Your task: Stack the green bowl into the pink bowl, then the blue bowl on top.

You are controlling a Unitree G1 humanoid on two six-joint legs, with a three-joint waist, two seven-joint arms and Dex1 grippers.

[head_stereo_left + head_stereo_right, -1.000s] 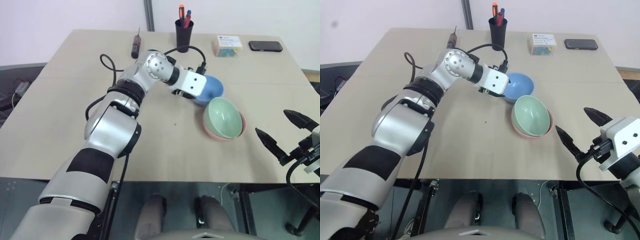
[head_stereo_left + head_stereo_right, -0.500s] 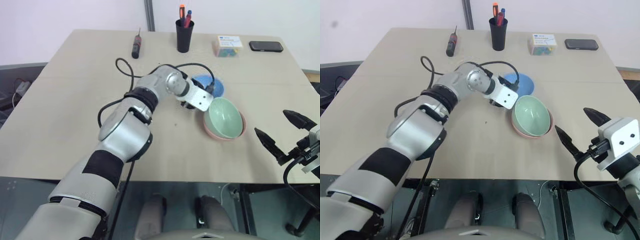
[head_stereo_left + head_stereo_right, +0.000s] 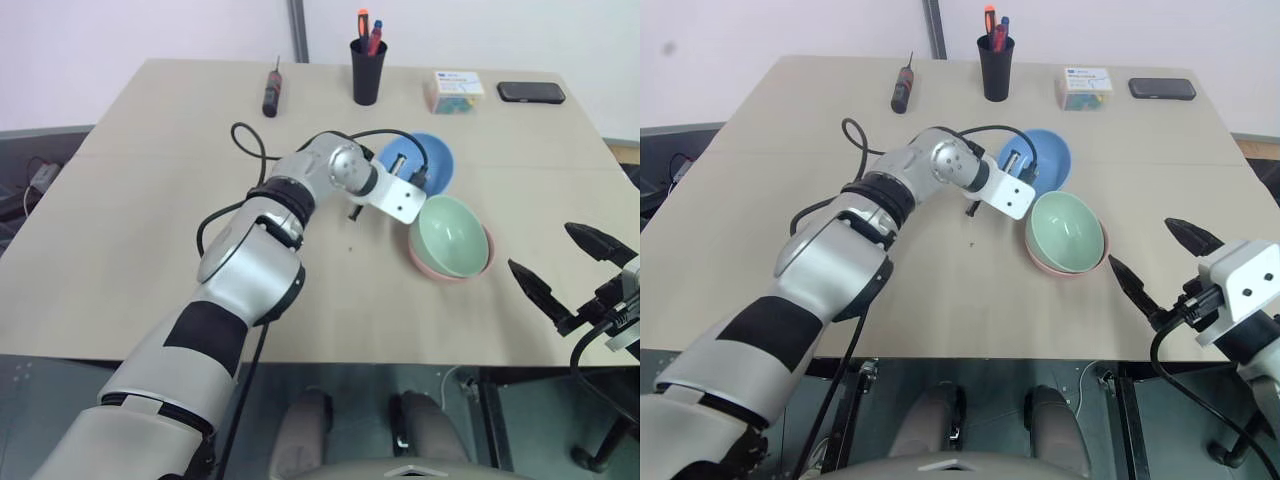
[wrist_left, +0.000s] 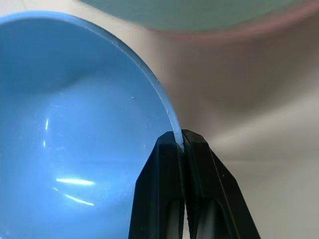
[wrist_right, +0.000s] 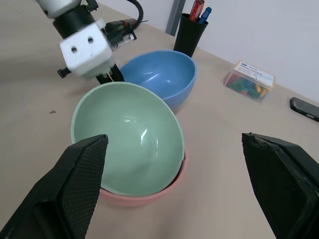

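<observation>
Black fingers of the left gripper (image 4: 180, 142) are pinched tight on the near rim of the blue bowl (image 4: 75, 124), one finger inside the wall and one outside, with only the thin plastic edge between them (a slim bite, right at the lip). That bowl sits on the table (image 3: 160, 230) just behind and beside the stack, where the green bowl (image 3: 450, 236) already nests in the pink bowl (image 3: 428, 265), whose salmon rim shows beneath it. So the step in hand, as I judge it, is the last one: carrying the blue bowl over and seating it in the green one. To do it well, the lift should go straight up before any sideways travel, since the two rims are close and a dragged bowl could nudge the stack; the rim grip may let the bowl swing or tilt, so a slow move and a level descent, centred over the green bowl, would help it drop in cleanly before letting go. The right gripper (image 3: 570, 270) hangs off the table's near right edge, well apart from the bowls, its two fingers spread wide and holding nothing.
</observation>
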